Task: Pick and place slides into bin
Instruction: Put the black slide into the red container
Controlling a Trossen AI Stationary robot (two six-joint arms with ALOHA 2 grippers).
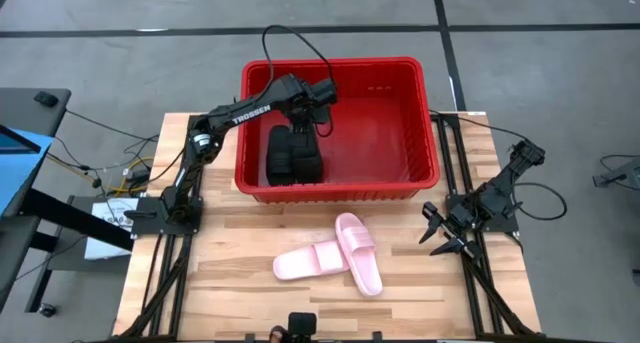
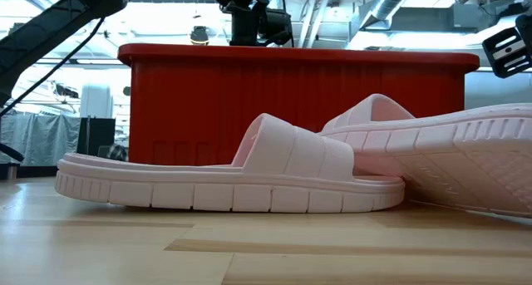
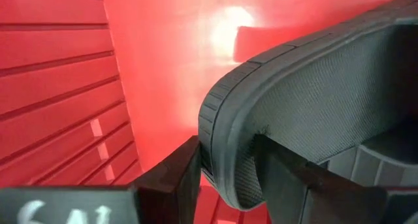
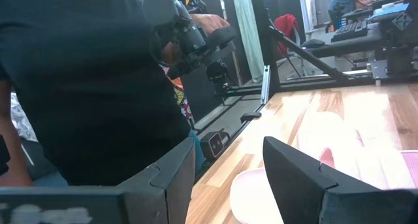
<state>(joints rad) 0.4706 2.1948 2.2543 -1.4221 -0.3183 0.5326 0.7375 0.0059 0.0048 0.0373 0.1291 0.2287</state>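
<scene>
The red bin [image 1: 420,93] stands at the table's far middle and also shows in the low view [image 2: 291,94]. My left gripper [image 1: 302,115] reaches down into it and is shut on a black slide [image 3: 313,106]. Both black slides [image 1: 293,155] are inside the bin, side by side at its near left. The two pink slides [image 1: 335,258] lie on the table in front of the bin, soles down, one overlapping the other [image 2: 249,173]. My right gripper [image 1: 438,239] is open and empty at the table's right edge, pointing toward the pink slides [image 4: 326,152]. My left gripper pinches the black slide's sole by its curved end rim [image 3: 219,152] between its two fingers [image 3: 176,178], one on the ribbed underside and one on the textured footbed side. The fingers come from above into the bin. Whether the slide rests on the bin floor is hidden.
A person in a dark shirt [image 4: 91,87] stands beyond the table in the right wrist view. Bare table lies left and right of the pink slides [image 1: 200,273]. The bin's right half [image 1: 385,133] holds nothing.
</scene>
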